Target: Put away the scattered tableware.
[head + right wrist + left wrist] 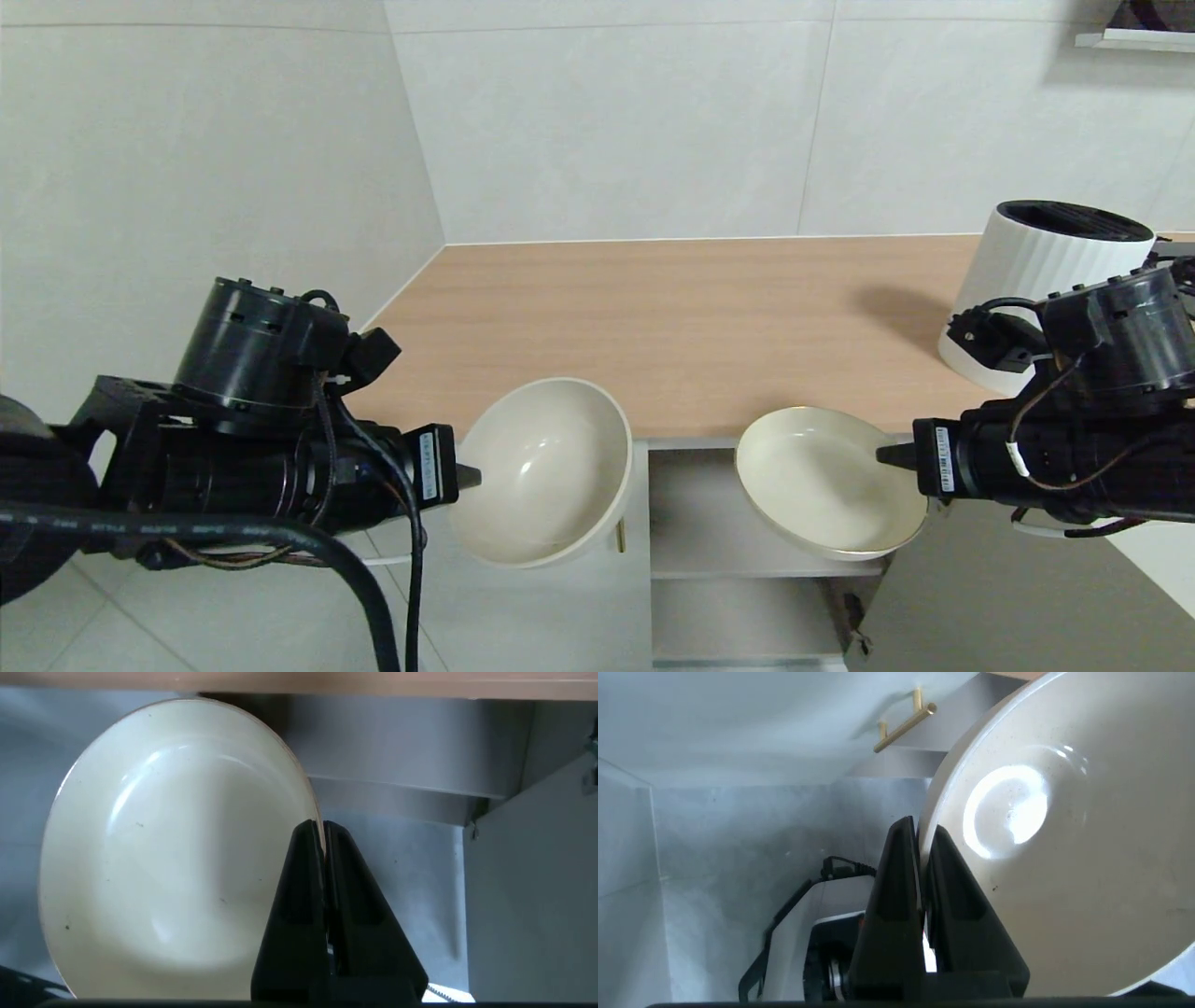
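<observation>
The left gripper (471, 476) (924, 849) holds a deep cream ceramic bowl (546, 471) (1064, 831), its jaws pressed onto the bowl's rim from both sides. The bowl is in the air just in front of the counter's near edge. It is tipped on its side with the hollow facing right and toward the camera, and a patch of light shines on the glaze inside.

To its right, well apart from it, the right gripper (887, 455) (322, 835) pinches the rim of a shallow cream plate with a thin gold edge (822, 485) (177, 849). The plate is tilted too, with its hollow turned left and upward, and it hangs before the open cabinet.

Far right on the counter stands a white ribbed cylindrical container with a black slatted top (1050, 271). It is upright, partly hidden by the right arm, and throws a shadow to its left. What it holds cannot be seen.

Below the counter, between the two dishes, is an open pale grey cabinet (709, 560) (392, 756) with a shelf across it. A short gold bar handle (618, 537) (904, 723) sits on the closed door to the left, partly behind the bowl. A grey cabinet door (980, 597) (533, 877) stands swung out on the right.

The light wooden countertop (672, 317) runs into a corner of large pale wall tiles (607, 112). Light floor tiles (140, 635) show at the near left.
</observation>
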Available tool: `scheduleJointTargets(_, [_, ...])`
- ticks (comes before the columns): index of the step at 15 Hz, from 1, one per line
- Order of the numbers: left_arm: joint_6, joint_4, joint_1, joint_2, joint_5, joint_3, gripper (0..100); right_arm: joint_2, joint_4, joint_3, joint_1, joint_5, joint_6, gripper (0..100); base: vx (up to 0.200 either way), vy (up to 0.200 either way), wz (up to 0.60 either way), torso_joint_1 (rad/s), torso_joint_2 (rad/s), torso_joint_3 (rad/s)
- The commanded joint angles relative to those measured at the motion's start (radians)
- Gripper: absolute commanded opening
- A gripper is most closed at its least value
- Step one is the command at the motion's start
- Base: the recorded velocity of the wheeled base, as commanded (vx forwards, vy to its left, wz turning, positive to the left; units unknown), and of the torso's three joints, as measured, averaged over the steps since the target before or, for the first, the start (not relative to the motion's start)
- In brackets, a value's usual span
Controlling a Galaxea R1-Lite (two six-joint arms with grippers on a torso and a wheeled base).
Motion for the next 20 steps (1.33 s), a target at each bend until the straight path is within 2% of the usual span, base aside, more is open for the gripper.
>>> scheduleJointTargets(1, [0.0, 0.0, -0.001, 0.005, 0.0, 0.0, 0, 0.012, -0.001, -0.001, 0.001, 0.0, 0.0, 0, 0.0, 0.0, 0.0, 0.0, 0.0, 0.0])
scheduleJointTargets(13, [0.001, 0.0, -0.003, 0.005, 0.0, 0.002, 0, 0.044, -0.001, 0.001, 0.0, -0.003, -0.012, 0, 0.0, 0.0, 0.0, 0.0, 0.0, 0.0])
scheduleJointTargets(20, [0.001, 0.0, -0.003, 0.005, 0.0, 0.0, 0, 0.047, -0.001, 0.002, 0.0, -0.003, -0.012, 0, 0.0, 0.0, 0.0, -0.156, 0.39, 0.226])
